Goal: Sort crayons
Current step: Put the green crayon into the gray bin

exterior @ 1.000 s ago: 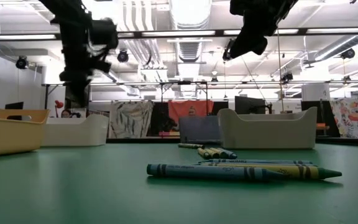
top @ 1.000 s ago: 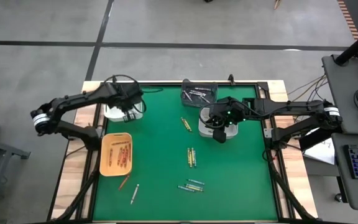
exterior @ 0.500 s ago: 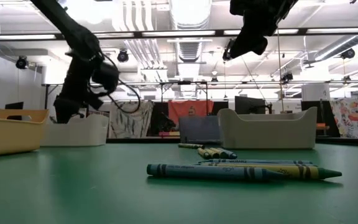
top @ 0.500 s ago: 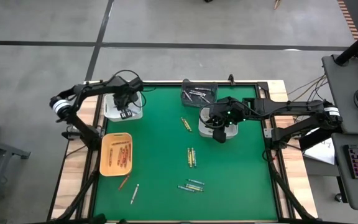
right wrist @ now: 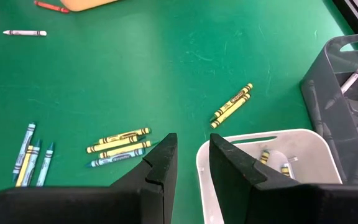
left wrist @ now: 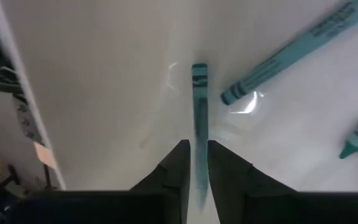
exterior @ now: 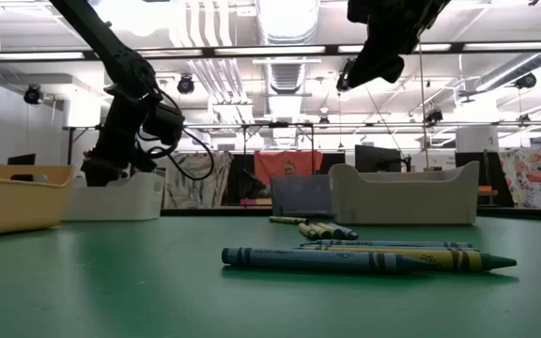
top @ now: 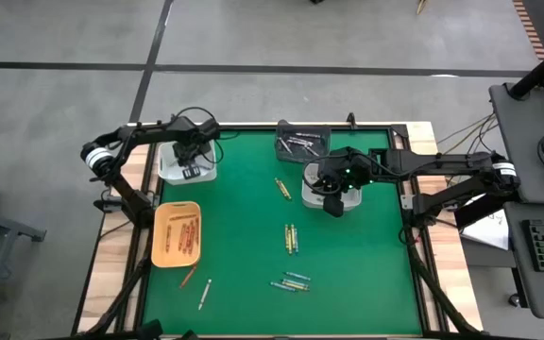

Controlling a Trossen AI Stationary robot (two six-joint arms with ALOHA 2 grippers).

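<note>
My left gripper (top: 189,171) reaches down into the white tray (top: 207,174) at the far left, opening above a green-blue crayon (left wrist: 199,106). Two more green-blue crayons (left wrist: 291,53) lie on that tray's floor. My right gripper (top: 333,206) hangs open and holds nothing, high above the other white tray (top: 352,196) right of centre. Loose crayons lie flat on the green mat: a yellow pair (top: 280,188), a yellow group (top: 292,238), a blue and yellow group (top: 291,280), a red one (top: 189,276) and a white one (top: 204,293). The green-blue crayon lies beneath my left gripper's two fingers (left wrist: 225,177), which come slanting down from above. Its near part (left wrist: 199,163) shows through the gap between the fingers. Whether its far end (left wrist: 199,68) touches the tray floor, I cannot tell.
An orange tray (top: 161,236) with red crayons stands at the left edge. A grey tray (top: 300,144) with white crayons stands at the far middle. The right white tray holds a few yellow crayons (right wrist: 272,158). A raised frame (top: 253,128) borders the mat.
My left gripper has come down and gone toward the table's far left, from above the tray's rim into the white tray, tipping more steeply downward. My right gripper has kept still.
</note>
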